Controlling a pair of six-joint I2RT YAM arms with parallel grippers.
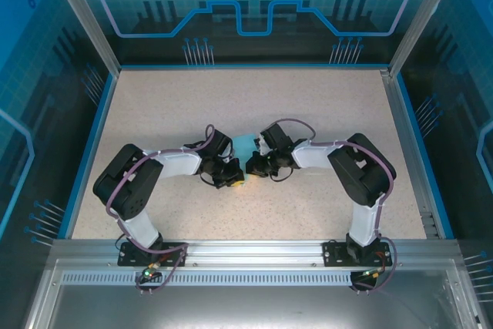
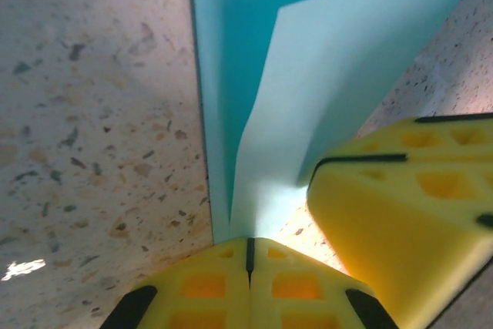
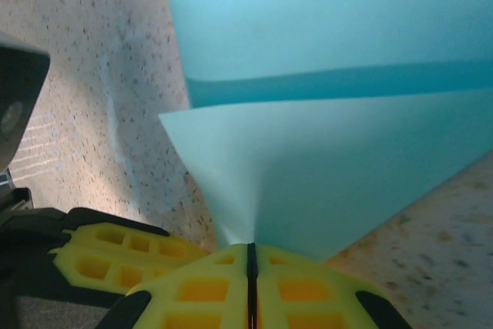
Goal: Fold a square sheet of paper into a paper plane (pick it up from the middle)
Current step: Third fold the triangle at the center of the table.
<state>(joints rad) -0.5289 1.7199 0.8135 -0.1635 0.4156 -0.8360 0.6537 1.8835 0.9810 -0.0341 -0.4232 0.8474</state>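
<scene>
Near edge: 2 arm bases sit on the aluminium rail (image 1: 246,250). Both arms bend inward over the speckled table (image 1: 323,98) and meet near its middle.

Left end effector (image 2: 248,250): yellow fingers pressed together, seam closed to a thin dark line. A narrow point of the square sheet of paper (image 2: 308,90) runs down into the tips and is pinched there.

Right end effector (image 3: 250,256): fingers likewise pressed together, pinching a tapering corner of the same sheet at the seam.

The 2 end effectors are just beside each other. In the left wrist view the right one's yellow fingers sit low on the right, next to the paper's edge. In the right wrist view a yellow finger of the left one lies low on the left.

Paper: light cyan-blue, at the table's centre, just beyond both sets of fingertips. A paler flap fans outward from each pinch, lifted off the table. Behind it runs a darker, shadowed band, then more sheet farther out. Whether that far part lies flat, I cannot tell. From above, a small blue patch shows between the 2 wrists.

Far: bare table, then the back panel (image 1: 254,5) with blue circuit lines.
</scene>
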